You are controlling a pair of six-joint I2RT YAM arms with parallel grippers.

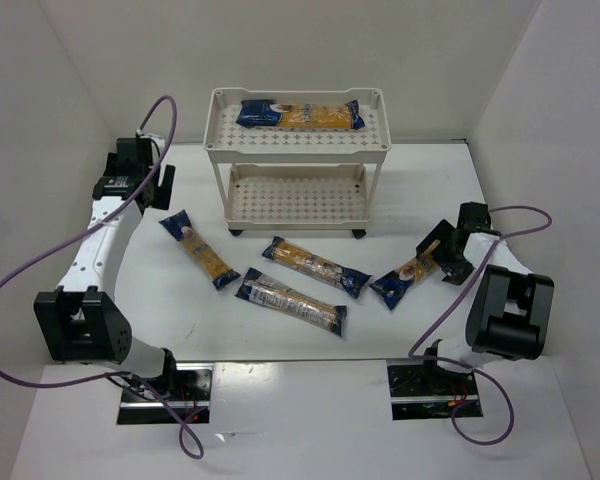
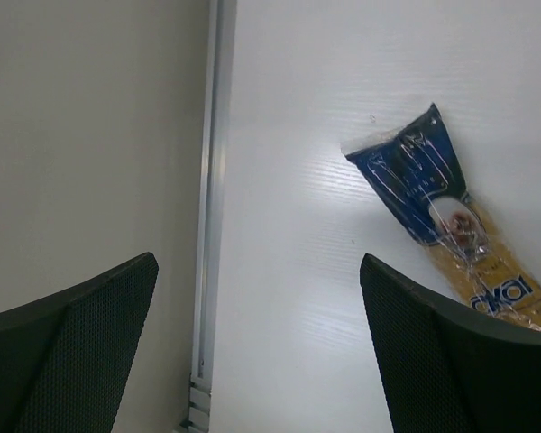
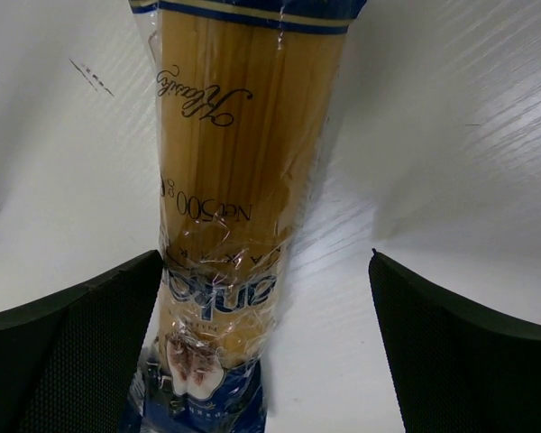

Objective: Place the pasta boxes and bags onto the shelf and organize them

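Currently one shelved packet lies lengthwise on the top tier of the shelf, near that tray's back rim. I see no packet on the lower tier. The shelf stands at the middle of the far edge of the table.

Four more packets lie flat on the table, each at its own angle:
- the left packet, toward the left edge
- the farther middle packet and the nearer middle packet, close together at the table's centre, in front of the shelf
- the right packet, toward the right edge

Appearance: long narrow sleeves of clear film with dark blue ends and a white label, yellow spaghetti showing through the middle. The film is glossy and crinkled. I judge it slippery, and the contents stiff but breakable.

Step in hand, as I read it: pick of the right packet. The right gripper hangs over it with jaws spread wide and nothing held. The sleeve runs between the fingers, closer to one than the other. I cannot tell how far above the table the tips are.

Next move calls for centring on the sleeve, coming down, closing across the narrow width, lifting level, and laying it parallel to the shelved packet.

The left gripper is near the left edge, jaws wide apart and empty. The left packet's blue end lies well below the fingers, outside the gap.
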